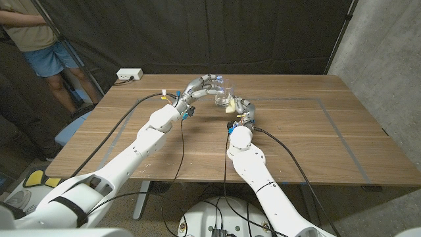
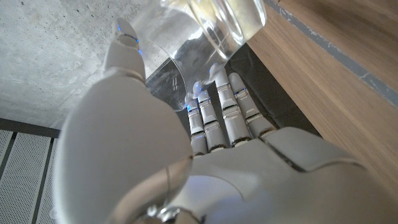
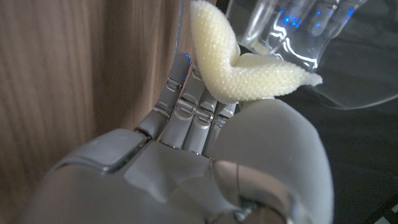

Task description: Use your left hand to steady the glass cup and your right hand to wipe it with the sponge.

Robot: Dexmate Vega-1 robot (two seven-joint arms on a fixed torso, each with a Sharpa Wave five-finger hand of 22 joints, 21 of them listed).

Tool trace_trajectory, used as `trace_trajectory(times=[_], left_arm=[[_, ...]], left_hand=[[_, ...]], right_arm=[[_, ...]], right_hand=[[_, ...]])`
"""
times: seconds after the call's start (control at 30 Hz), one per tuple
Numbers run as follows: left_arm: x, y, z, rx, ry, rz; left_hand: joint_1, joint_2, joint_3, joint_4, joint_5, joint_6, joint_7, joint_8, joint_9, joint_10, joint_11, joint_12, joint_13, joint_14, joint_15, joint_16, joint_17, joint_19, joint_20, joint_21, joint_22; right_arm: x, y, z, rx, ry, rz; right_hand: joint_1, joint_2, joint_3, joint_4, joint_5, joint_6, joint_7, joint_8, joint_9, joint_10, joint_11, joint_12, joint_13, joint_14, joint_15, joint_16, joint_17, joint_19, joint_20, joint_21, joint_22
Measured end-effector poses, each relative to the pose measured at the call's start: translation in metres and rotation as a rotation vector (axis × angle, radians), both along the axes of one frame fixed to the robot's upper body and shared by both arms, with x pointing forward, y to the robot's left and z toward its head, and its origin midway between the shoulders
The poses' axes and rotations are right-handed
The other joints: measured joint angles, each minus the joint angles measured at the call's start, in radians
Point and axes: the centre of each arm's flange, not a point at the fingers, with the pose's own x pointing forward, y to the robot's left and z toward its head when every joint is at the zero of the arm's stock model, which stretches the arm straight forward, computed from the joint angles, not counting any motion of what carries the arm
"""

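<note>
My left hand (image 1: 200, 86) is wrapped around the glass cup (image 1: 224, 95), fingers (image 2: 214, 102) on one side of the clear wall and the thumb on the other, holding it up off the wooden table (image 1: 309, 125) near the far middle. My right hand (image 1: 242, 108) pinches the sponge (image 3: 245, 65) between thumb and fingers, folded over on itself, its pale edge right against the cup's wall; in the head view the two hands meet at the cup.

The glass looks rigid, smooth and likely slippery, and it would break if dropped, so I judge the hold belongs around the body, firm but not crushing. The sponge is soft and light and bends under my grip; it should follow the curve if I press gently.

From the right wrist view I think the sponge touches the outside of the cup, though the reflections make that hard to confirm.

Farther out, a white power strip (image 1: 129, 74) sits at the table's far left edge, well apart. A person (image 1: 39, 46) stands beyond the left corner. My own left fingers are what mostly stand in the way of the wiping.
</note>
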Motion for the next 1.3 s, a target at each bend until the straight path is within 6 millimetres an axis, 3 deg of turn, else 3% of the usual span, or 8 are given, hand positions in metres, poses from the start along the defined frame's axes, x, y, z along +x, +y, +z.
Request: trace_trajectory(times=[0.7, 1.3], left_arm=[[0.008, 0.012, -0.016, 0.023, 0.052, 0.016], [0.011, 0.009, -0.005, 0.031, 0.038, -0.020]], left_hand=[[0.000, 0.000, 0.000, 0.000, 0.000, -0.002, -0.002, 0.000, -0.004, 0.000, -0.001, -0.007, 0.001, 0.004, -0.004, -0.012, 0.002, -0.006, -0.003, 0.015, 0.000], [0.000, 0.000, 0.003, -0.003, 0.000, -0.002, -0.002, 0.000, -0.004, 0.004, 0.003, -0.011, 0.001, 0.009, -0.005, -0.021, 0.013, -0.006, -0.003, 0.023, -0.006]], right_arm=[[-0.018, -0.009, 0.037, 0.043, -0.155, 0.016], [-0.021, -0.003, 0.036, 0.084, -0.166, 0.021]], right_hand=[[0.007, -0.001, -0.004, 0.004, 0.004, 0.007, 0.000, -0.005, -0.001, 0.004, -0.004, 0.000, 0.009, 0.000, 0.000, 0.000, 0.015, -0.015, 0.000, 0.035, 0.002], [0.009, -0.002, -0.014, 0.003, 0.004, 0.007, 0.000, -0.012, 0.005, 0.004, -0.004, -0.005, 0.015, -0.002, -0.002, 0.004, 0.030, -0.023, 0.002, 0.064, 0.005]])
